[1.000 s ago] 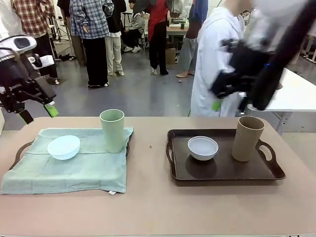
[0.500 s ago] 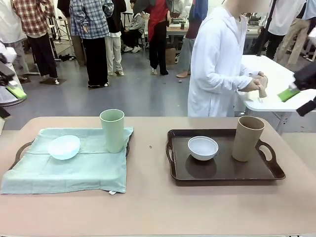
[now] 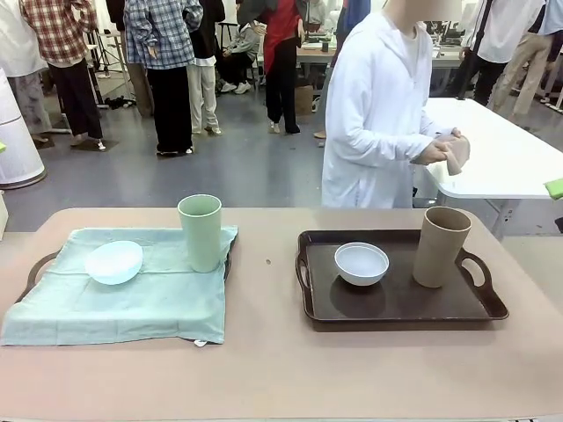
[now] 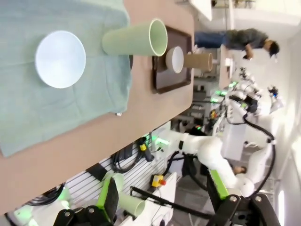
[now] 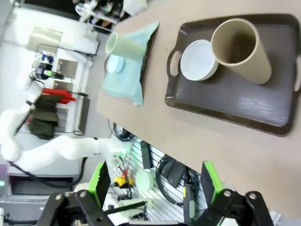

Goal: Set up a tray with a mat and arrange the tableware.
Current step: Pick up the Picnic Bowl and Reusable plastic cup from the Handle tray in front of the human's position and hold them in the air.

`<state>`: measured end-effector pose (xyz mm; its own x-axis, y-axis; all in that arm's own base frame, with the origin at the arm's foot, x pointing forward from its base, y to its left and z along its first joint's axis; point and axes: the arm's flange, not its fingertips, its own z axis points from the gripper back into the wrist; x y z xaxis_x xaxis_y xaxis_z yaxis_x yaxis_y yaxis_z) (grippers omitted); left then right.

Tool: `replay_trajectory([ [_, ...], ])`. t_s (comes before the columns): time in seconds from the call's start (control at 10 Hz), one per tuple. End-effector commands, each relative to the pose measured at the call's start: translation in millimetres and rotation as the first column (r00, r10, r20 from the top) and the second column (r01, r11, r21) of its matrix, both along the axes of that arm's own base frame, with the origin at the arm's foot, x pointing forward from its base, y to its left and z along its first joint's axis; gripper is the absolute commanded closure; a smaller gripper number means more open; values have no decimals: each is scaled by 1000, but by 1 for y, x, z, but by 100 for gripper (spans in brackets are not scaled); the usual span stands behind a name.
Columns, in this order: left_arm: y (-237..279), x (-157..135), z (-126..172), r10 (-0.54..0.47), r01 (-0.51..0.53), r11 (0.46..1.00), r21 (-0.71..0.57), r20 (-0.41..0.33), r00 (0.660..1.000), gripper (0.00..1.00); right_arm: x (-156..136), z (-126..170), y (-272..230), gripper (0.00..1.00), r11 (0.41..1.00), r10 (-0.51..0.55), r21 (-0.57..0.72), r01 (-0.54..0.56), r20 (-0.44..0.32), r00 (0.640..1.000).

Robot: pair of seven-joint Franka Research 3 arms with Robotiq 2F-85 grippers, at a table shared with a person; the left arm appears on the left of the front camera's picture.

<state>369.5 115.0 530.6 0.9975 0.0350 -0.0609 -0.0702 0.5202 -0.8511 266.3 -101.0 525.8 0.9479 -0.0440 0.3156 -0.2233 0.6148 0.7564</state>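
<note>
You are looking at a job seemingly half done: the blue bowl (image 3: 113, 261) and green tumbler (image 3: 201, 231) are standing on the green mat (image 3: 132, 294) draping the left tray (image 3: 37, 266). The white bowl (image 3: 361, 262) and tan tumbler (image 3: 441, 245) are sitting on the brown tray (image 3: 400, 303), matless. The left gripper (image 4: 162, 200) and right gripper (image 5: 154, 181) are hanging spread, empty. The mat is hiding most of its tray; the person's hands (image 3: 433, 153) are clutching something tan, unclear.
</note>
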Motion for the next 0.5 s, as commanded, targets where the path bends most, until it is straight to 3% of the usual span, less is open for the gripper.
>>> replay_trajectory([
  [0.0, 13, -20, -7, 93, -91, 995, -47, 38, 995, 0, -10, -12, -7, 0, 998, -14, 66, 13, 17, 1000],
  [0.1, 9, -28, -9, 118, -119, 993, 20, 49, 992, 0, -11, -15, -7, 0, 999, -34, 28, 34, -20, 999],
  [0.2, 11, -9, -4, 43, -43, 999, -22, 1, 999, 0, -5, -5, -6, 0, 1000, -14, 26, 14, -2, 1000],
  [0.4, 11, -9, -4, 43, -43, 999, -22, 1, 999, 0, -5, -5, -6, 0, 1000, -14, 26, 14, -2, 1000],
])
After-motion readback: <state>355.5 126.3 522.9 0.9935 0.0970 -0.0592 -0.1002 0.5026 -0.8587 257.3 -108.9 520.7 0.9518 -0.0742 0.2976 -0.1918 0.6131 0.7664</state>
